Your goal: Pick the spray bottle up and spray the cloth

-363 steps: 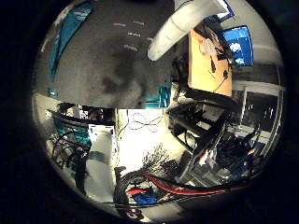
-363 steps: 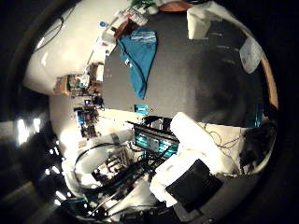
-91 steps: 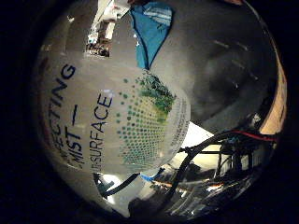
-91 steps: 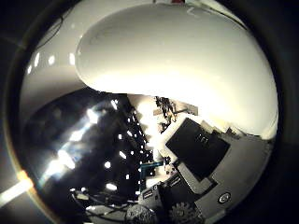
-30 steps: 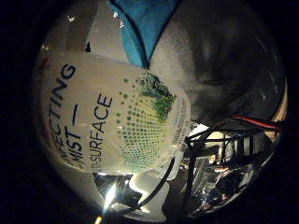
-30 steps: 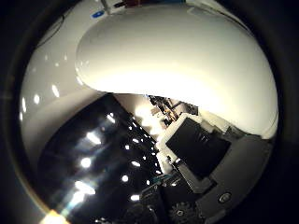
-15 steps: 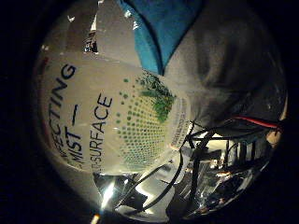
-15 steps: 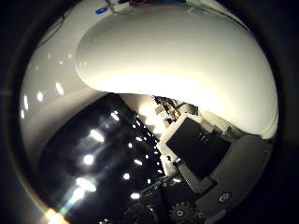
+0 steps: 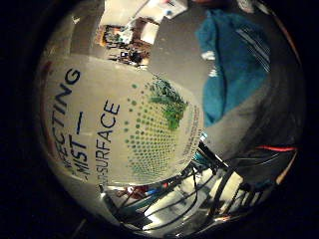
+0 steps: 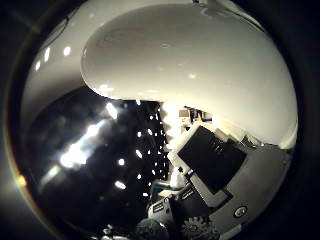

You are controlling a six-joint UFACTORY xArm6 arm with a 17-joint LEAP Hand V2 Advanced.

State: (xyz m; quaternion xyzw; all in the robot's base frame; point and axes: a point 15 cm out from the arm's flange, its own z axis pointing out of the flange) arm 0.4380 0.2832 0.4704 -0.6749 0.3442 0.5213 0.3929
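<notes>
The spray bottle (image 9: 119, 129) is white with a green dotted label and fills much of the little finger side view, close against the palm. Its smooth white body (image 10: 190, 65) also arches across the thumb side view. My right hand (image 10: 220, 175) shows as white and black parts pressed beside the bottle, with fingers curled round it. The teal cloth (image 9: 239, 69) lies crumpled on the dark grey table (image 9: 174, 55), beyond the bottle and apart from it. The bottle's nozzle is hidden.
Small cluttered items (image 9: 124, 40) stand at the far end of the table. Beside the table's edge, equipment and a bright floor (image 9: 199, 199) show below the bottle.
The whole picture has swung, so the hand has turned with the bottle. The bottle keeps its place against the palm, and the cloth now shows more fully beside it.
</notes>
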